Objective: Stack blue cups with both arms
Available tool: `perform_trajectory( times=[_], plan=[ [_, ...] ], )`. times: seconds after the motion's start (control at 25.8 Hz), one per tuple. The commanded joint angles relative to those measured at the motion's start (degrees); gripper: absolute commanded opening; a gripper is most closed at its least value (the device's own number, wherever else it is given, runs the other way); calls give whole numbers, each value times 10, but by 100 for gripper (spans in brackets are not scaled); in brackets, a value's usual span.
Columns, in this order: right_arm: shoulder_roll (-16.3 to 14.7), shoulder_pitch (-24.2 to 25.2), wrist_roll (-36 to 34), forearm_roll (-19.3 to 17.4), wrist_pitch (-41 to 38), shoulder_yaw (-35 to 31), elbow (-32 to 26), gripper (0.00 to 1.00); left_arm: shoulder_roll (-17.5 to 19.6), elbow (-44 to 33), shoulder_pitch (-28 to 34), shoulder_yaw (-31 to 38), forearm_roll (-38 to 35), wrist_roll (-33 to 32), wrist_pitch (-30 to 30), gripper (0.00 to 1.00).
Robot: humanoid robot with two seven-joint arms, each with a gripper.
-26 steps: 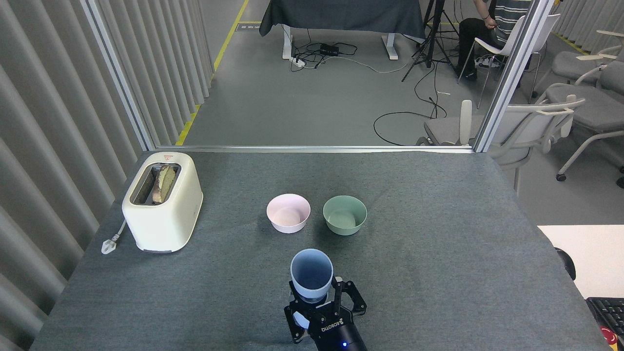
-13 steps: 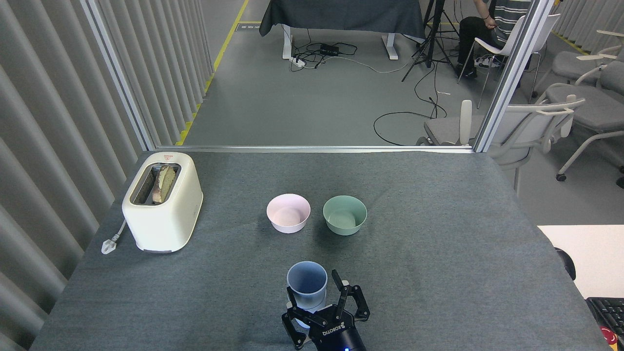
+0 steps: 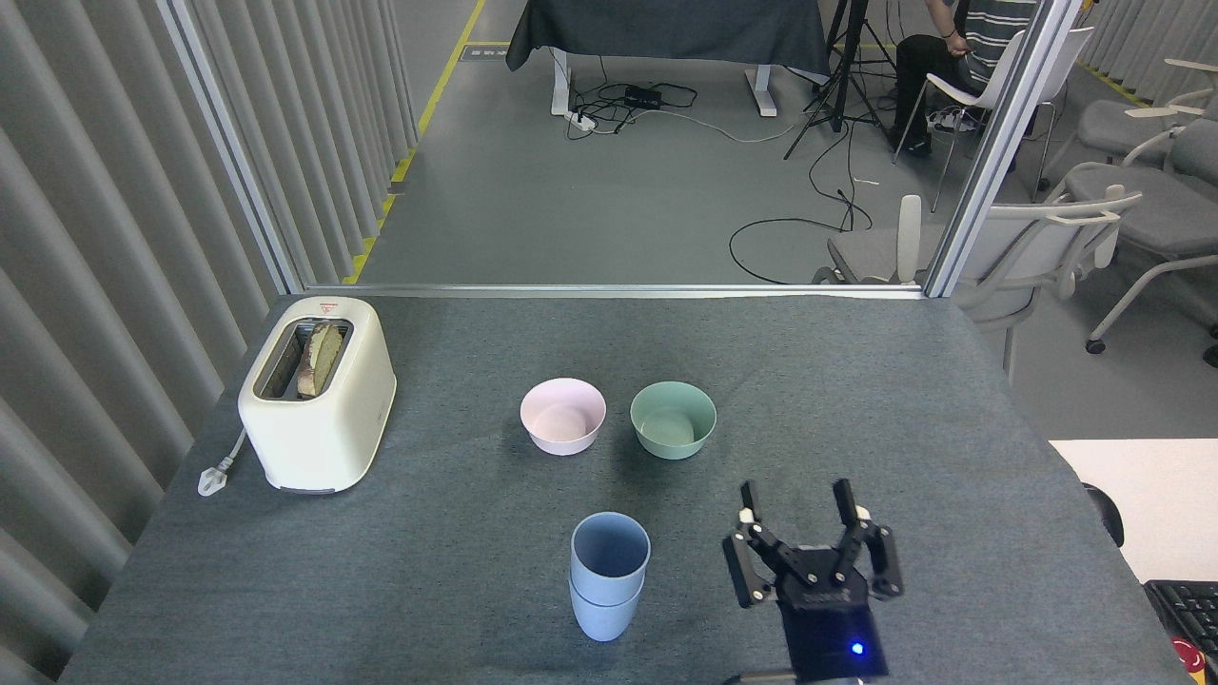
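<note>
Released, the blue cups stand nested; right claw has moved right of them, fingers apart.

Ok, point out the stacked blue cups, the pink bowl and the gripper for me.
blue cups [image 3: 607, 580]: head view, on the outer wall where the top cup meets the lower one.
pink bowl [image 3: 562, 416]: head view, on its inside floor.
right gripper [image 3: 797, 504]: head view, midway between its open fingertips.
</note>
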Motion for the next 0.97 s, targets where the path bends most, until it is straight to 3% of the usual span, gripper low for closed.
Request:
perform_trajectory(
  times=[0.0,0.19,0.31,0.93],
  plan=[
    [-50,93,-24,-22,-66,-81,29,100,-1,0,-4,2,0,0,-2,100],
    [-46,200,-91,-19,-78,-89,51,100,-1,0,-17,2,0,0,-2,100],
    [-45,222,-92,-19,-77,-96,51,100,0,1,-18,2,-1,1,0,100],
    [-49,232,-89,-19,-79,-107,27,100,4,16,-23,29,0,14,11,100]
  ],
)
